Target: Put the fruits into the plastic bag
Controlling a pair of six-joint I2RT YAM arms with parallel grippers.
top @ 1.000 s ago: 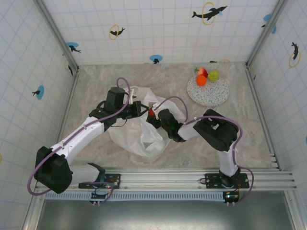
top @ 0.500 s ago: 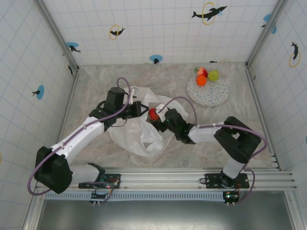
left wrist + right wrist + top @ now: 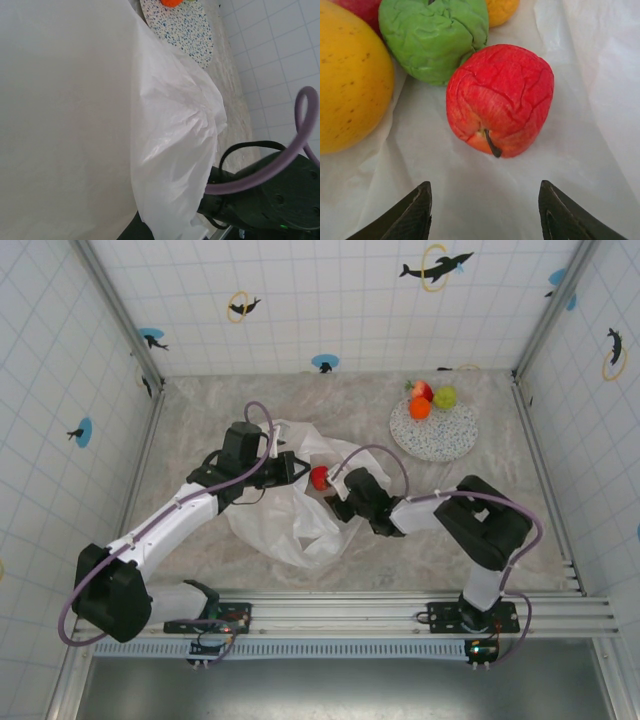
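Left pincer [image 3: 288, 468]: clamped shut on the rim of the plastic bag [image 3: 285, 525], film draped right across its wrist view.
Plastic bag: crumpled on the surface [image 3: 200, 420], between the two pincers, mouth at the left pincer's tip.
Right pincer [image 3: 485, 207]: half spread, gripping nothing, tips over the bag's film.
Red fruit [image 3: 500, 100]: loose just ahead of the right pincer, clear of both tips.
Green fruit [image 3: 435, 35], yellow fruit [image 3: 350, 75]: ahead-left of that pincer, green touching red.
Plate [image 3: 445, 440]: well off beyond the right pincer, carrying three more fruits [image 3: 420, 408].
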